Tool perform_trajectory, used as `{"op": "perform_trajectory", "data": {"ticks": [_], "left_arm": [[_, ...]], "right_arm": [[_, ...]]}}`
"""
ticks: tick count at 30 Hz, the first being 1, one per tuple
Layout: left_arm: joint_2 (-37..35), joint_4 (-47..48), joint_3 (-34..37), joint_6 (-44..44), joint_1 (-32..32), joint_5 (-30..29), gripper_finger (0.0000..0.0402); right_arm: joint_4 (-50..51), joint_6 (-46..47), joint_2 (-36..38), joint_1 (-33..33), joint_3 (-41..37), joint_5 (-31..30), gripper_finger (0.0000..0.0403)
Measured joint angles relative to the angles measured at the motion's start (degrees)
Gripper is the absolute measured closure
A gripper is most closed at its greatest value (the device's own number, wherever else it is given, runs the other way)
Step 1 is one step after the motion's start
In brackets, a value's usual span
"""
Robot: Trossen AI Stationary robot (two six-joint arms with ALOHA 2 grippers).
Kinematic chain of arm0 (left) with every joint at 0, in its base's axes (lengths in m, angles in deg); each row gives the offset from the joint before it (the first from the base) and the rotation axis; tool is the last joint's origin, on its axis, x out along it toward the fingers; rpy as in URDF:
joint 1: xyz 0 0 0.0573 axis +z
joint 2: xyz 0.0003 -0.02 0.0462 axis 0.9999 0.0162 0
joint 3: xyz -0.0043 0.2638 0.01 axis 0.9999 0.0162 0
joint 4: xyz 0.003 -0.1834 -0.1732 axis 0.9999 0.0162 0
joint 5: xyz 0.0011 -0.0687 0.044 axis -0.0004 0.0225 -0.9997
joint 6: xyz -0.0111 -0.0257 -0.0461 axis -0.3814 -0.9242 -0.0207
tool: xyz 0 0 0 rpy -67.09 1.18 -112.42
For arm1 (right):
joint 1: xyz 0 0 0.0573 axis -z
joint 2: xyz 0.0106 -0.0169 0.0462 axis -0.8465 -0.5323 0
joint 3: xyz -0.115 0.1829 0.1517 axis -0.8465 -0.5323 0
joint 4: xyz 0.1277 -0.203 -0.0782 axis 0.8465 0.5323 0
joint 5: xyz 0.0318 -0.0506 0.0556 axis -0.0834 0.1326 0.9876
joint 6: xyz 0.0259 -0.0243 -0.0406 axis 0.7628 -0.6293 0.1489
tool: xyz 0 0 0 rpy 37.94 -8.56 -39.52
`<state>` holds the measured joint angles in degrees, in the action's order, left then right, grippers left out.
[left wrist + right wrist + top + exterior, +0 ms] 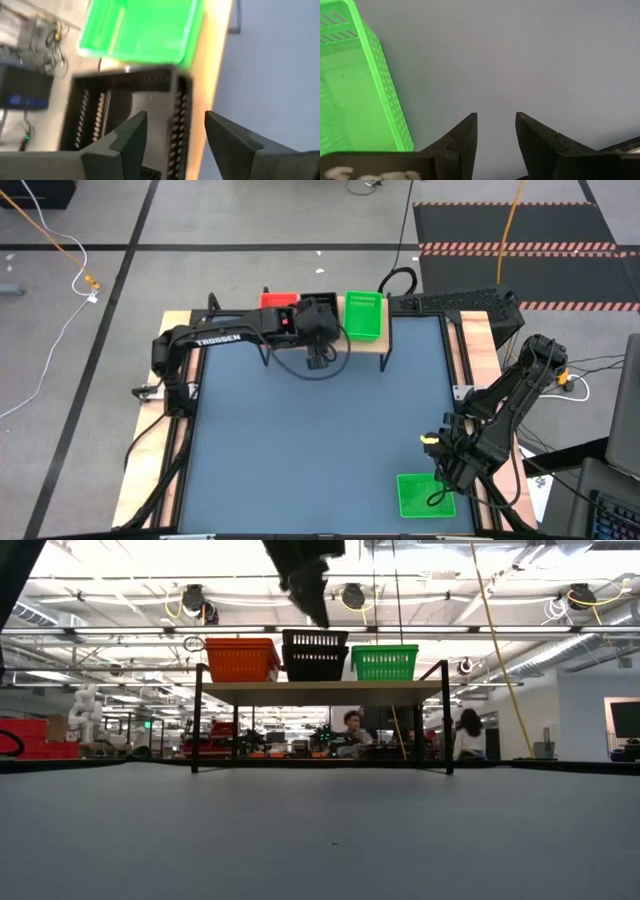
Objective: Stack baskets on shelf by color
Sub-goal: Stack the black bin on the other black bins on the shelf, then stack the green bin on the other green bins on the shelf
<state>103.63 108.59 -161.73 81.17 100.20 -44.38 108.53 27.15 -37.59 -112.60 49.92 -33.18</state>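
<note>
Here the left gripper (pixel 175 140), jaws apart, is above the black baskets on the shelf (pixel 395 345). The right gripper (pixel 496 135) waits, jaws apart, beside a green basket (pixel 350 85).

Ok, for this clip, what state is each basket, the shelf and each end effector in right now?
red basket: upright on shelf, at one end.
two black baskets: stacked upright on shelf, middle.
green basket on shelf: upright, other end.
green basket on table: flat, near front edge, not shelved.
shelf: standing, four baskets on top.
left end effector: open, empty, above black baskets.
right end effector: open, empty, beside table's green basket.
</note>
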Motion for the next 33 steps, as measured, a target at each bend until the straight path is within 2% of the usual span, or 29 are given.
{"op": "perform_trajectory", "data": {"ticks": [6, 9, 13, 19, 23, 29, 33], "left_arm": [[-0.03, 0.05, -3.38, 5.09, -4.05, -0.20, 0.0197], [-0.06, 0.06, -3.86, 5.94, -5.73, -3.75, 0.0197], [-0.10, -0.64, -3.34, 5.38, -4.47, -6.82, 0.0197], [-0.01, -2.52, 0.93, 2.05, -0.36, -6.85, 0.0197], [-0.08, -2.63, 3.76, 0.57, 1.37, -4.24, 0.0197], [-0.03, -3.31, 5.32, 0.48, -0.06, -3.63, 0.0197], [-0.03, -3.61, 3.72, 0.59, -2.28, -4.35, 0.0197]], "right_arm": [[-0.09, 0.13, 0.00, 0.00, 0.00, -0.07, 0.0275], [-0.21, 0.29, 0.00, 0.00, 0.00, -0.07, 0.0275], [-0.20, 0.21, 0.00, 0.00, 0.00, -0.94, 0.0275], [-1.63, 0.16, 0.01, 0.00, 0.00, -2.80, 0.0275], [-1.94, -0.82, 0.00, 0.00, 0.00, -2.78, 0.0275], [-1.90, -1.54, 0.00, 0.00, 0.00, -2.75, 0.0275], [-1.90, -1.54, 0.00, 0.00, 0.00, -2.71, 0.0275]]}}
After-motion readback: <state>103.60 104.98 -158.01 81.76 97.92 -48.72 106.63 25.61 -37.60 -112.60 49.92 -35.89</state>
